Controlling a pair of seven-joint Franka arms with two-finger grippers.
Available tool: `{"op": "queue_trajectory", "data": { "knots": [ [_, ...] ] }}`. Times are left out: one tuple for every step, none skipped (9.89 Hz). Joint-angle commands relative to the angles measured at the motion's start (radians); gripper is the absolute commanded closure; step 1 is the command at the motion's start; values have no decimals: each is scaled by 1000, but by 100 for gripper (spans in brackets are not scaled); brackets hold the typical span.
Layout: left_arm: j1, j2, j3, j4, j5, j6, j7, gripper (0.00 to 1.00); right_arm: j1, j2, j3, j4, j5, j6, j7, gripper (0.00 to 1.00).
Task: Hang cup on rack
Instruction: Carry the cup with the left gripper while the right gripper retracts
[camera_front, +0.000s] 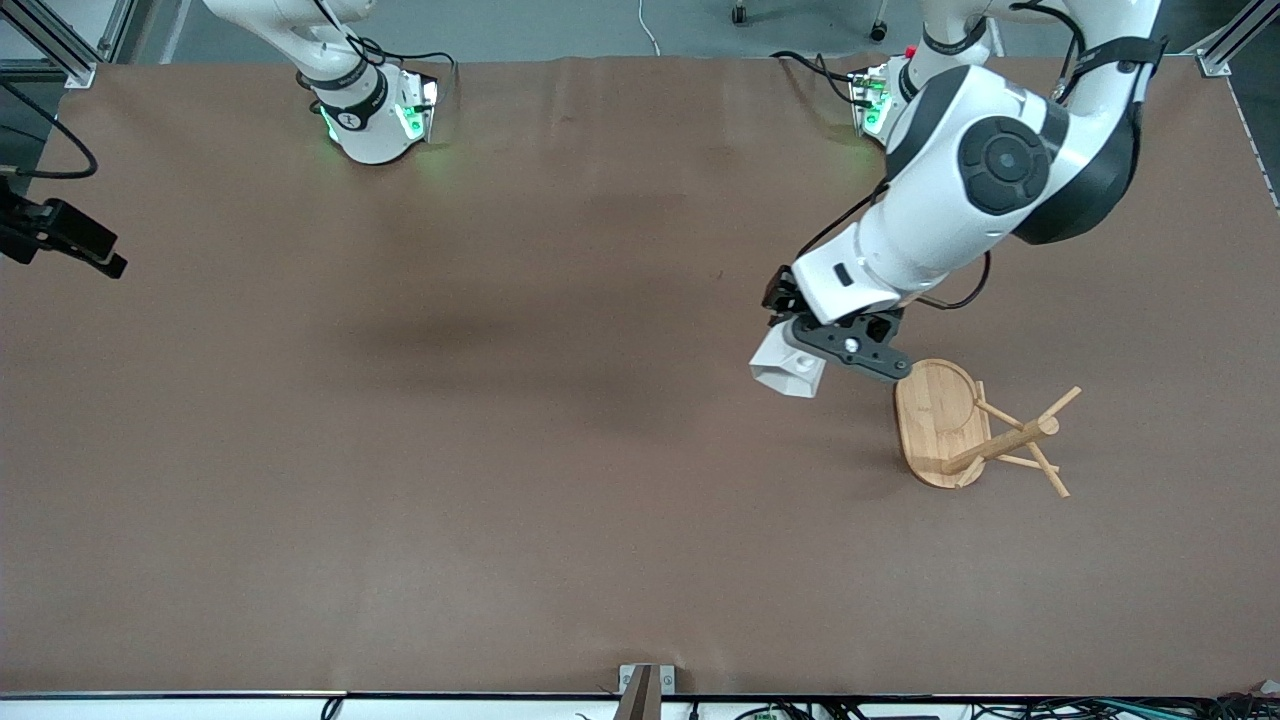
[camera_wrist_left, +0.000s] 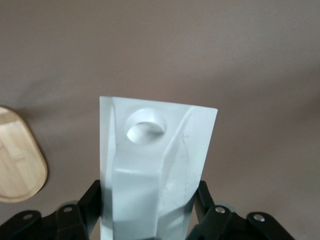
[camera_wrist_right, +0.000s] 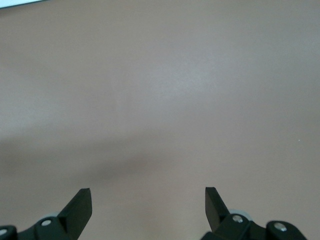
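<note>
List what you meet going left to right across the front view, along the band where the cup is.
Bare table → cup → left hand gripping it → rack.

Cup (camera_front: 788, 367) plain white, faceted; rack (camera_front: 940, 420) pale bamboo, faint grain; table (camera_front: 450, 450) flat brown; left gripper (camera_front: 800, 345) black.
</note>
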Motion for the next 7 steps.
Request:
{"op": "queue_trajectory", "data": {
  "knots": [
    [81, -38, -1, -122, -22, 15, 115, 99, 0, -10, 4, 4, 19, -8, 11, 0],
    [113, -24, -1, -124, -22, 18, 154, 99, 2, -9, 4, 8, 21, -8, 6, 0],
    [139, -9, 11, -124, -23, 18, 215, 99, 2, -7, 6, 24, 18, -8, 5, 0],
    [133, 5, 60, -119, -48, 22, 253, 99, 0, -1, 4, 45, 18, -8, 0, 0],
    [133, 26, 71, -110, -72, 33, 277, 99, -1, -1, 4, 56, 13, -8, -4, 0],
    [136, 48, 71, -98, -77, 55, 280, 99, -3, -1, 3, 59, 2, -8, -8, 0],
    [136, 65, 71, -91, -74, 73, 280, 99, -3, -4, 1, 59, 2, -17, 14, 0]
  ]
}}
